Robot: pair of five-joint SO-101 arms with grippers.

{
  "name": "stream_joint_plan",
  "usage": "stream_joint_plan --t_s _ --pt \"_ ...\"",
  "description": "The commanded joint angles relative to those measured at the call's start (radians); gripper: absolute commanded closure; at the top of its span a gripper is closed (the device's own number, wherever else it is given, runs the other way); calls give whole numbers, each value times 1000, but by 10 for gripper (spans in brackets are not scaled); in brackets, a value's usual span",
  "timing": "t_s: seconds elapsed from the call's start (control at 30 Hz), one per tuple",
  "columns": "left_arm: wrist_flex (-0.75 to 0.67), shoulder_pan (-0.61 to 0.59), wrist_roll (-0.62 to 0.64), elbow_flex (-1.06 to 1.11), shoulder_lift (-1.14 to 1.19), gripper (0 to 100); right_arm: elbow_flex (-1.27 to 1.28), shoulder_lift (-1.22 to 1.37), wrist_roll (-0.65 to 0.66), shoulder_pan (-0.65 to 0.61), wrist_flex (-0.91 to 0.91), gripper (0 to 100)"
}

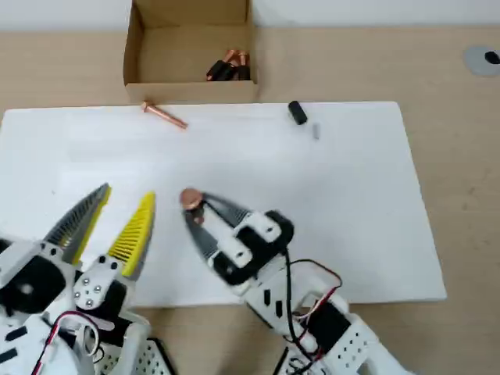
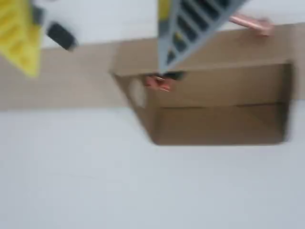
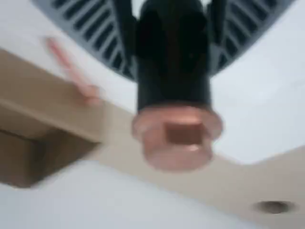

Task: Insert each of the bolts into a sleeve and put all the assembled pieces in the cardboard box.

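Note:
My right gripper is shut on a black sleeve with a copper bolt in it, whose head sticks out past the fingertips; it hovers over the middle of the white mat. A loose copper bolt lies at the mat's far edge, just in front of the cardboard box. A lone black sleeve lies to the right of that bolt. Inside the box rest assembled pieces. My left gripper stands open and holds nothing at the near left; its wrist view takes in the box, the bolt and the sleeve.
A small grey piece lies beside the lone sleeve. The wooden table surrounds the mat, with a round grey cap at the far right. But for the sleeve and the grey piece, the mat's right half is bare.

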Motion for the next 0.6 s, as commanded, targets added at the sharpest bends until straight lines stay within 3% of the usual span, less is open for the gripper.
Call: stream_joint_plan --t_s 0.0,0.13,0.27,0.57 --pt "18 -74 -78 -58 2 886 -10 -145 20 99 -86 989" --pt "74 -104 -276 -69 -2 928 -84 -94 120 96 -175 989" --pt "201 -144 -416 -100 -4 991 -229 90 140 99 -238 989" --pt "273 -153 -430 -100 -4 993 -783 766 135 102 -393 989"
